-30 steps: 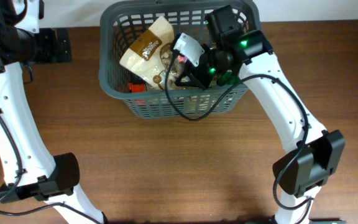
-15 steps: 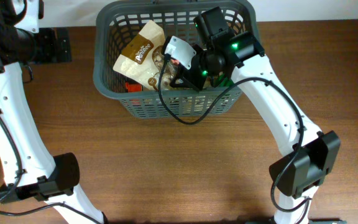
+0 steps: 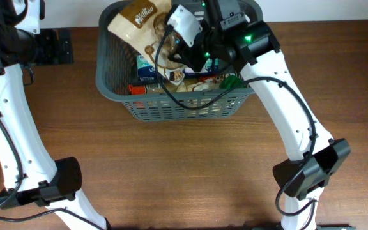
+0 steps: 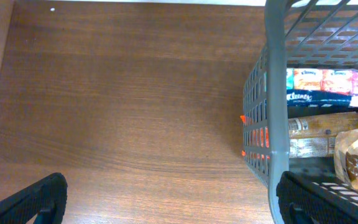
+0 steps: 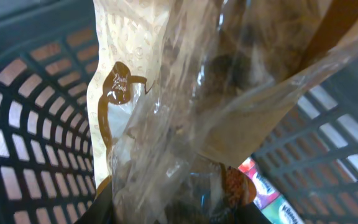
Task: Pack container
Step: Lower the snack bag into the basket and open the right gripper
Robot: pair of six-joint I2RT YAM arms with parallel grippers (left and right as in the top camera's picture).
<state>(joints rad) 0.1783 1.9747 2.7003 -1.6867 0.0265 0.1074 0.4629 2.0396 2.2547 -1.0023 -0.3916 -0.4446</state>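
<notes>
The container (image 3: 112, 96), a dark grey lattice basket, stands at the back middle of the table. My right gripper (image 3: 174, 57) is over its inside, shut on a cream and brown snack bag (image 3: 136, 22) with a clear window, which hangs tilted over the basket's back left rim. In the right wrist view the bag (image 5: 185, 93) fills the frame above my right gripper (image 5: 179, 205), with the basket wall (image 5: 30, 124) behind. My left gripper (image 4: 166, 205) is open over bare table, its right finger (image 4: 328, 199) beside the basket rim (image 4: 277, 93).
Inside the basket lie tissue packs (image 4: 328, 84), a long wrapped package (image 4: 316, 124), an orange item (image 3: 138, 89) and something green (image 3: 232, 82). The table's back edge meets a white wall just behind the basket. Open wood lies in front and to the left.
My right gripper has lifted the snack bag up and toward the basket's back left. The basket slid slightly left. The left arm has not moved.
</notes>
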